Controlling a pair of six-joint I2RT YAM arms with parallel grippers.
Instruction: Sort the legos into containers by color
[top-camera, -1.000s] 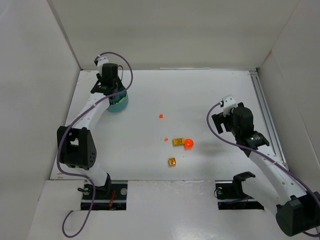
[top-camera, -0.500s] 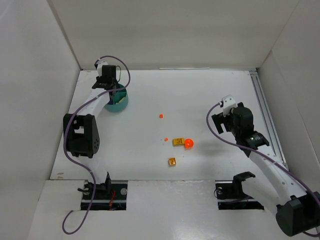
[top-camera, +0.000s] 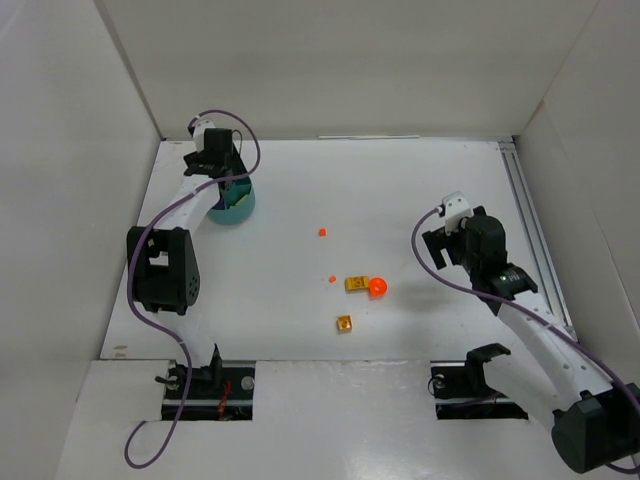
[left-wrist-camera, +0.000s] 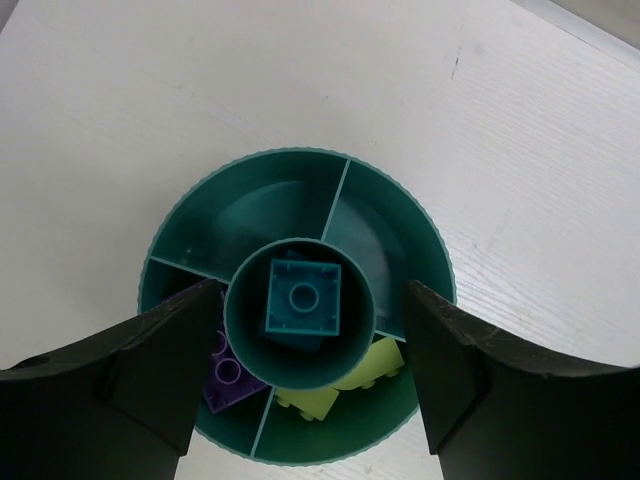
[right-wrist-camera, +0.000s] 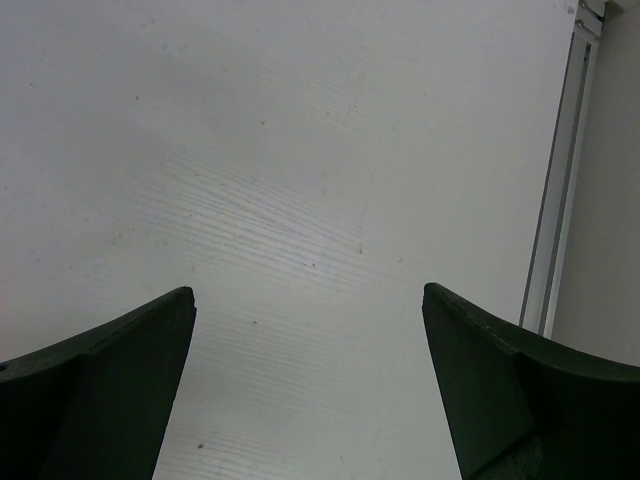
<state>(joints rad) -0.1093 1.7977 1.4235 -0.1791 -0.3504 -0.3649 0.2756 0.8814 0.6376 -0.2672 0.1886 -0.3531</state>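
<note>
The teal bowl (top-camera: 240, 208) stands at the far left of the table. My left gripper (top-camera: 224, 172) hangs open and empty right above it. In the left wrist view the bowl (left-wrist-camera: 392, 226) holds a teal brick (left-wrist-camera: 303, 297) in its round middle cell, a purple brick (left-wrist-camera: 226, 371) at lower left, and two lime green bricks (left-wrist-camera: 318, 402) in the near cells. My left gripper (left-wrist-camera: 308, 292) is above the bowl. Loose on the table lie a yellow brick (top-camera: 355, 283), an orange round piece (top-camera: 378, 287), a yellow-orange brick (top-camera: 344, 323) and two tiny orange bits (top-camera: 322, 231). My right gripper (top-camera: 447, 243) is open and empty.
White walls enclose the table on three sides. A metal rail (top-camera: 525, 225) runs along the right edge and shows in the right wrist view (right-wrist-camera: 560, 200). My right gripper (right-wrist-camera: 308, 295) looks down on bare white table.
My left arm's elbow has shifted slightly to the right while its gripper stays over the bowl. The right arm has hardly moved. The loose pieces lie where they were.
</note>
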